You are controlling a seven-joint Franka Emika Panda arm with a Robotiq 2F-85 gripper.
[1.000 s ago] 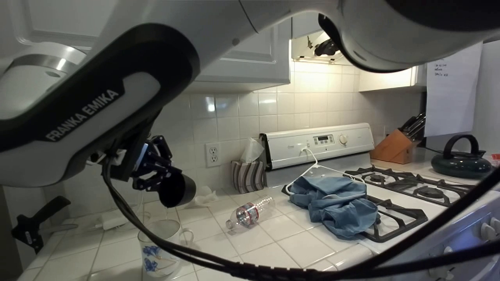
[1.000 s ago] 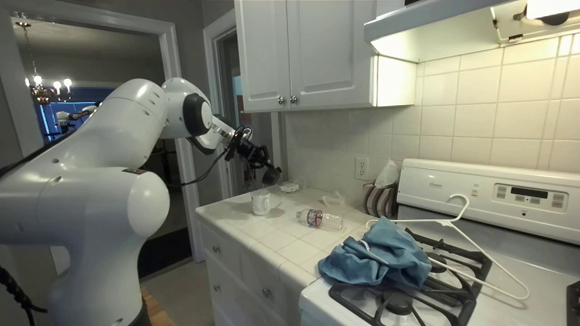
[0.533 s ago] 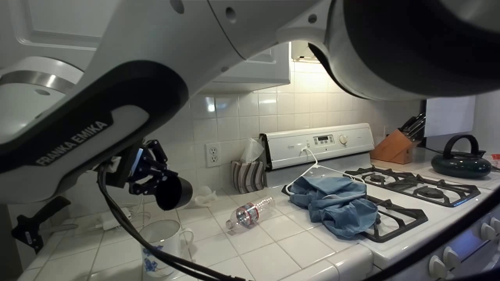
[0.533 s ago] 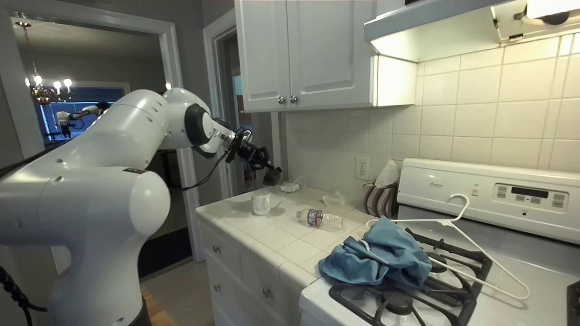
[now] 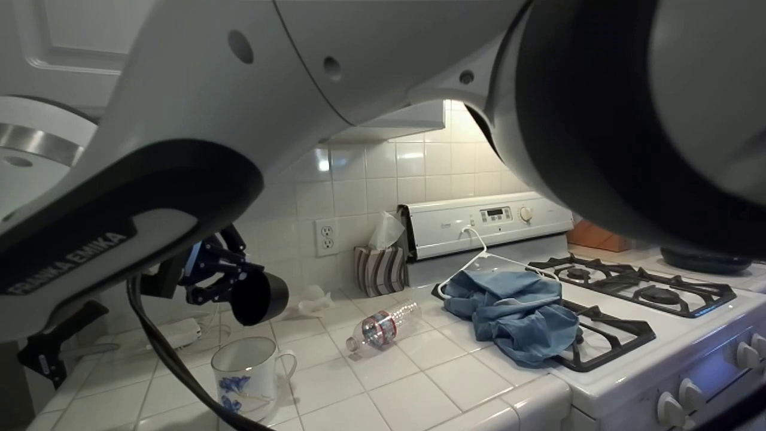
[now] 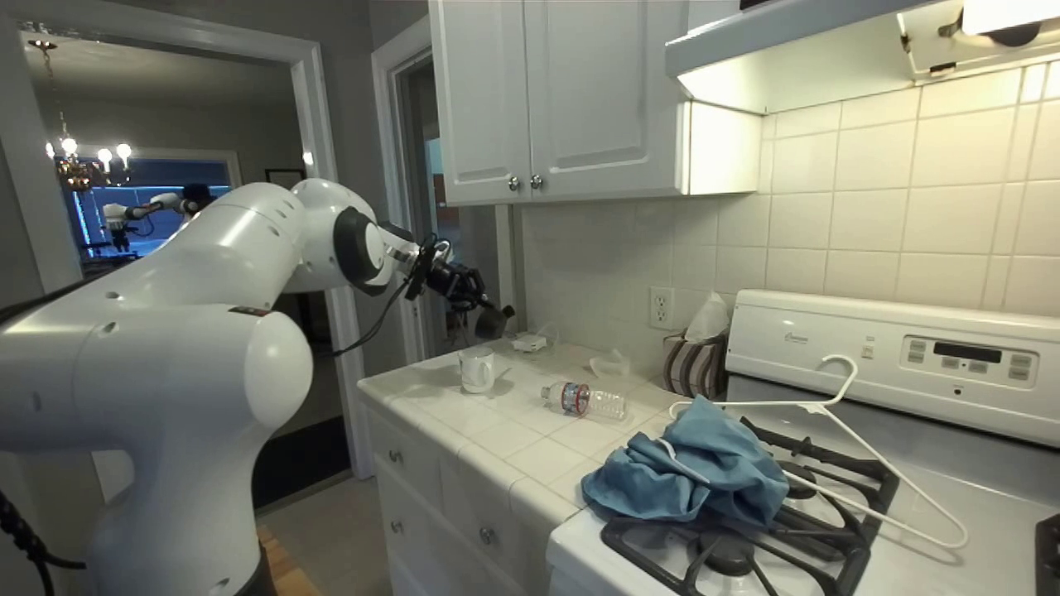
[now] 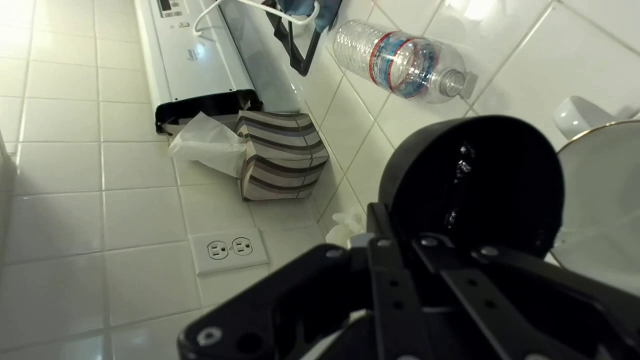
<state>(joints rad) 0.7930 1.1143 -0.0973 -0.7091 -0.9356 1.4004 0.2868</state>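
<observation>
Looks dim around the fingers [image 7: 392, 270], crushed almost to black there and inside the black cup [image 7: 480, 190] just ahead of them, save a streaky highlight. Turns warm and bright well up and right of the fingers in an exterior view, under the range hood [image 6: 795, 66]. Throws hotspots on glossy wall tiles [image 5: 380, 197] up right of the fingers, plus glare on the counter [image 7: 575, 60] above them in the wrist view. Softens lettering [image 5: 69, 263] left of the fingers. Stretches wide-angle toward frame edges.

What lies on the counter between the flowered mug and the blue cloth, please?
A clear plastic bottle lies on its side between the flowered mug and the blue cloth; this shows in both exterior views.
</observation>
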